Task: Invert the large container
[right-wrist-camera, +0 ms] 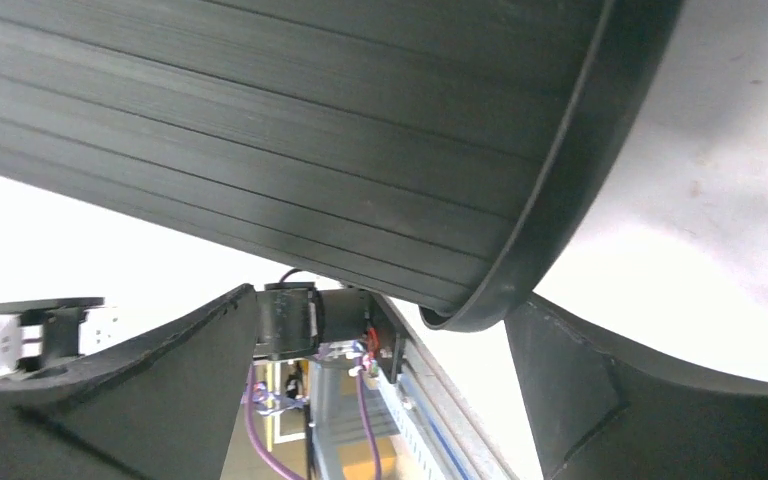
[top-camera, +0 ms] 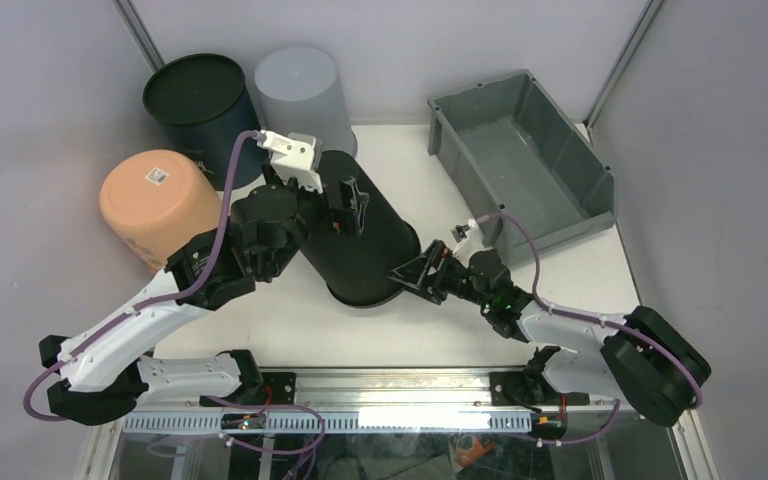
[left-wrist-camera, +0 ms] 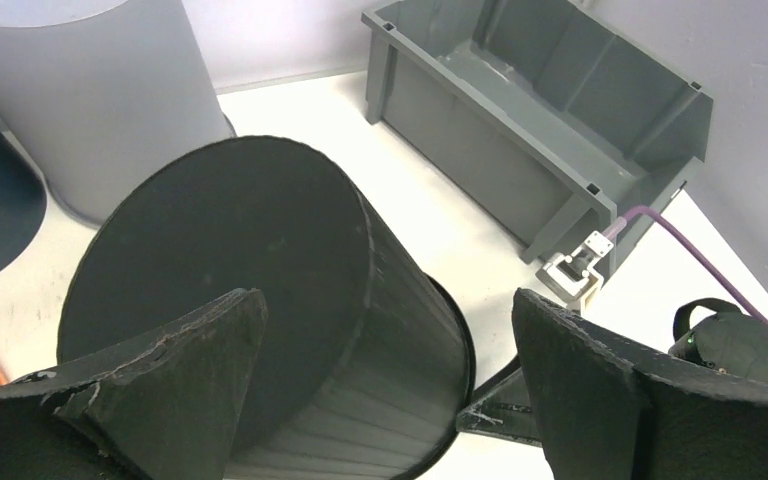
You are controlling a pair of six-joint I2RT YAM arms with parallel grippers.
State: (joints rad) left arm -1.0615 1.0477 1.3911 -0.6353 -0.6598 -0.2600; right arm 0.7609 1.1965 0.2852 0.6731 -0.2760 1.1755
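Top external: left pincer (top-camera: 350,208) and right pincer (top-camera: 406,279) gape wide; large container (top-camera: 520,170) is tilted, between the two.

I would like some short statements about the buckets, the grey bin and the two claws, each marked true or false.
1. The grey bin stands with its open side up. True.
2. The black bucket stands straight upright. False: it is tilted, its closed bottom raised and its rim low.
3. The orange bucket lies inside the grey bin. False: it sits at the left of the table, apart from the bin.
4. The right claw is open, with the black bucket's rim between its fingers. True.
5. The left claw is shut. False: it is open, over the black bucket's bottom.
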